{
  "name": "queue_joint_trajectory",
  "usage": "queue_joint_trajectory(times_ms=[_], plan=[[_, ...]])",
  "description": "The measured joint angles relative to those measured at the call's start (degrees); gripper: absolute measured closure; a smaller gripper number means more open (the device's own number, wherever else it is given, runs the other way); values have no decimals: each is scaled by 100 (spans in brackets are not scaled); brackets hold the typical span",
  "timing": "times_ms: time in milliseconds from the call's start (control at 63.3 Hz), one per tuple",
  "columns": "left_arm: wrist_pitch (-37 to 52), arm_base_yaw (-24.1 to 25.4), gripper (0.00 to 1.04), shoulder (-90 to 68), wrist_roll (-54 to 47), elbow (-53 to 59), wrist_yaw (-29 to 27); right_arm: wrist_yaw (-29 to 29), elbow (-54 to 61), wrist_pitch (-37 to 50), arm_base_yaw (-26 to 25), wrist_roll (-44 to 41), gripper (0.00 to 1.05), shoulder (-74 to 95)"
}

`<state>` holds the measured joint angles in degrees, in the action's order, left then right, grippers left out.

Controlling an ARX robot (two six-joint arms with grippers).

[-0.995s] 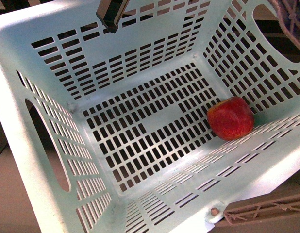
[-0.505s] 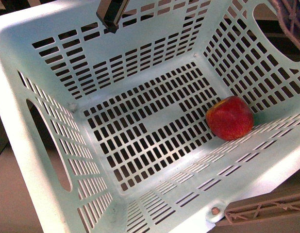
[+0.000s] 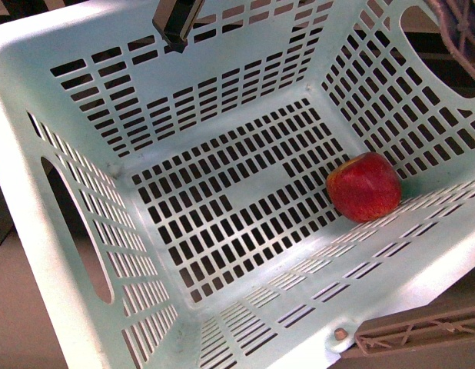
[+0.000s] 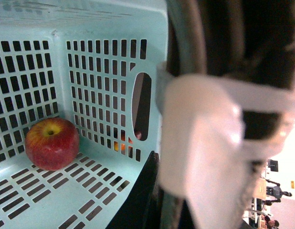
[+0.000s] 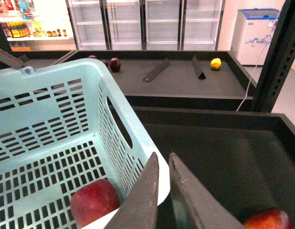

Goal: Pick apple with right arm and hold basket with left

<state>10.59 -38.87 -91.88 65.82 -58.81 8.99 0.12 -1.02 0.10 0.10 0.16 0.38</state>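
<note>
The pale mint basket (image 3: 61,84) fills the front view, tilted. The red apple (image 3: 364,187) lies on its slotted floor against the right-hand wall. A yellow patch rings the stem of the apple (image 4: 52,143) in the left wrist view. My left gripper (image 3: 176,23) is shut on the basket's far rim (image 4: 159,43), with a blurred white pad (image 4: 209,152) close to the lens. My right gripper (image 5: 163,157) is shut and empty. It hovers just outside the basket's corner rim (image 5: 133,126), above and beside the apple (image 5: 95,201).
The basket's brown ribbed handle (image 3: 422,334) hangs outside the near wall. Under my right gripper is a dark bin holding another red fruit (image 5: 269,219). Behind it a dark shelf carries dark red fruit (image 5: 114,63) and a yellow fruit (image 5: 215,63). Glass-door fridges line the back.
</note>
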Motion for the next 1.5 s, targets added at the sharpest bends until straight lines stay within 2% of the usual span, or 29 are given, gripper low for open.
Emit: queue_joint_trajectory(times_ms=[47,126,268,316,395,442,489,568,695,805,1089,1311,1500], plan=[[0,0,98,0,0,0,2,2,0,0,0,0,77,0],[0,0,98,0,0,0,0,2,0,0,0,0,57,0],[0,0,98,0,0,0,-4,2,0,0,0,0,35,0],[-173,-52,98,0,-7,-52,-490,2,0,0,0,0,28,0],[-496,-68,98,-85,175,-223,-1751,2,0,0,0,0,14,-2],[-505,-66,98,-151,186,-326,-2271,2,0,0,0,2,8,-4],[-505,-9,98,-227,98,-468,-2649,0,0,0,0,0,8,-4],[-496,184,98,-247,-59,-586,-2787,2,0,0,0,0,9,-4],[-337,568,98,-247,295,-566,-2677,0,0,0,0,0,9,-4],[96,1150,98,-247,1058,-149,-2326,2,0,-2,0,0,9,-4],[463,1906,98,-249,1847,636,-2295,0,0,-2,0,0,9,-4],[765,2192,98,-315,2170,1163,-2371,2,0,0,0,0,9,-4],[1067,2295,98,-409,2662,1534,-2151,2,0,0,0,0,9,-4]])
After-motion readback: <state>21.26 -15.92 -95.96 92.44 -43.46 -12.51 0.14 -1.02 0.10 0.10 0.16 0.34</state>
